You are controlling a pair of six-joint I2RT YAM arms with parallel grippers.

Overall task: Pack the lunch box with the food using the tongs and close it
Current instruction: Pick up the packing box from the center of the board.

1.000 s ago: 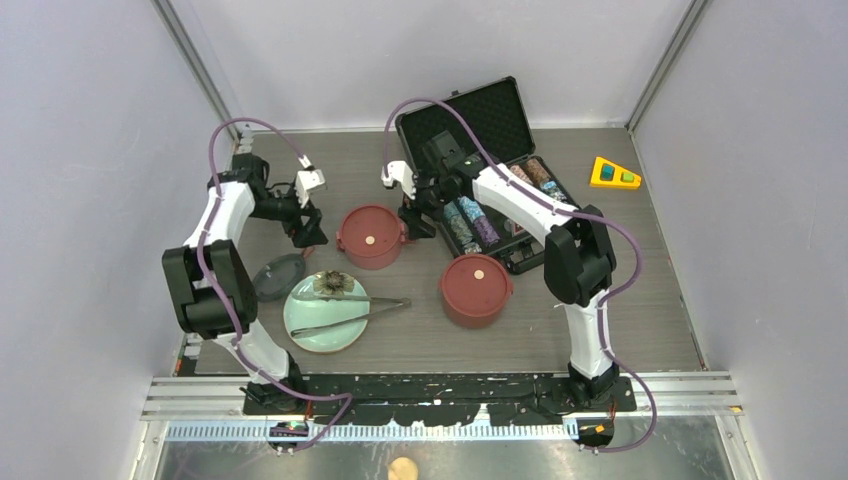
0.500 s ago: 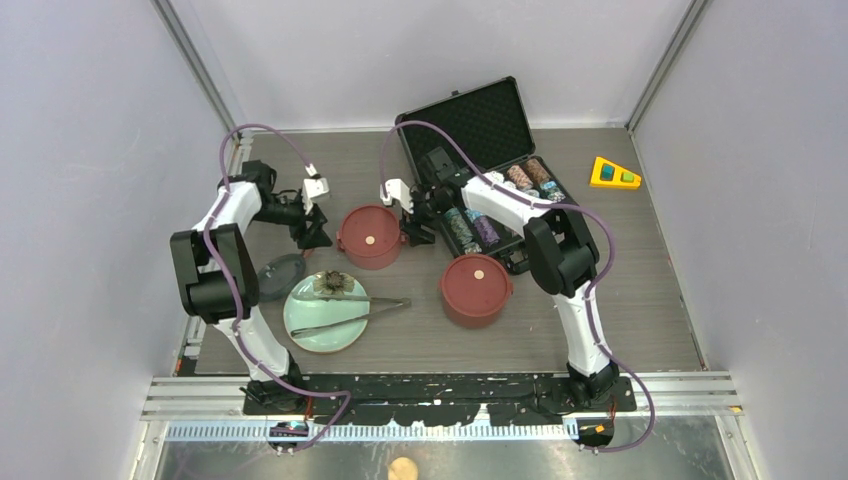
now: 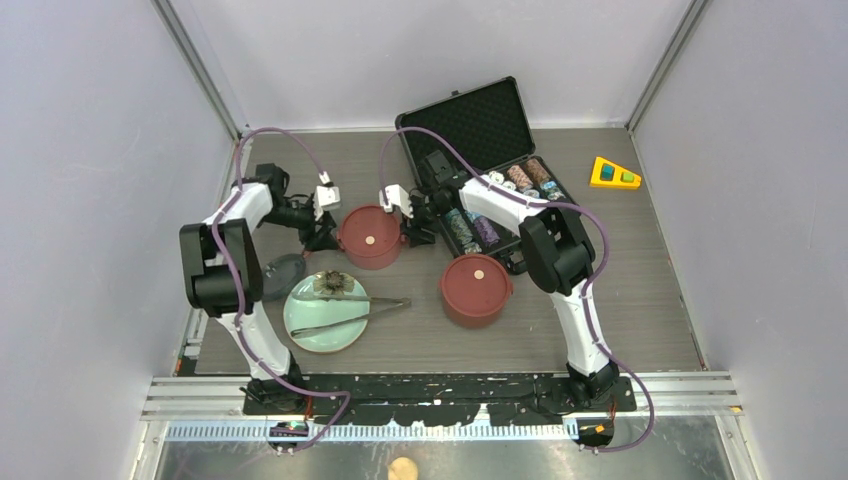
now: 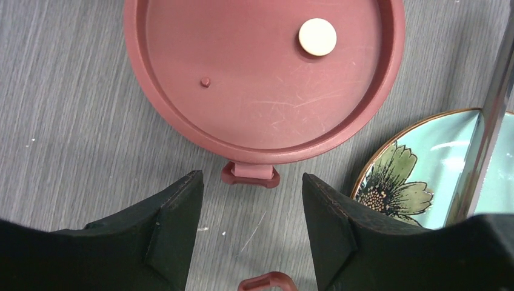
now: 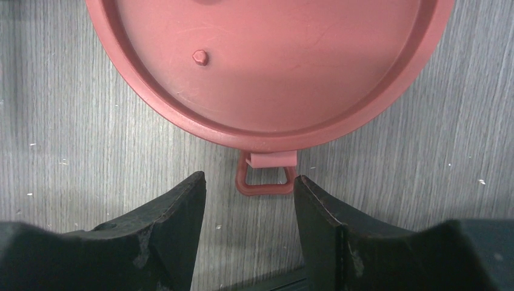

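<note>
From above, my left claw (image 3: 323, 237) and right claw (image 3: 411, 231), both spread and empty, flank the maroon round lidded lunch box tier (image 3: 371, 240); the left wrist view shows its red side clip (image 4: 250, 174) just ahead of that claw's gap, the right wrist view its red loop handle (image 5: 267, 180) likewise, so I judge the next move is an even pinch on both.

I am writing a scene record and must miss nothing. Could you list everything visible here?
lunch box bowls: two, maroon, lidded; one between the grippers, the other nearer, to its right.
plate: one, pale green, front left.
tongs: one, silver, on the plate.
pan: one, dark grey, left of plate.
case: one, black, open, at back, holding chips.
wedge: one, yellow, back right.
left gripper: black, open, at far bowl's clip.
right gripper: black, open, at its opposite clip.
</note>
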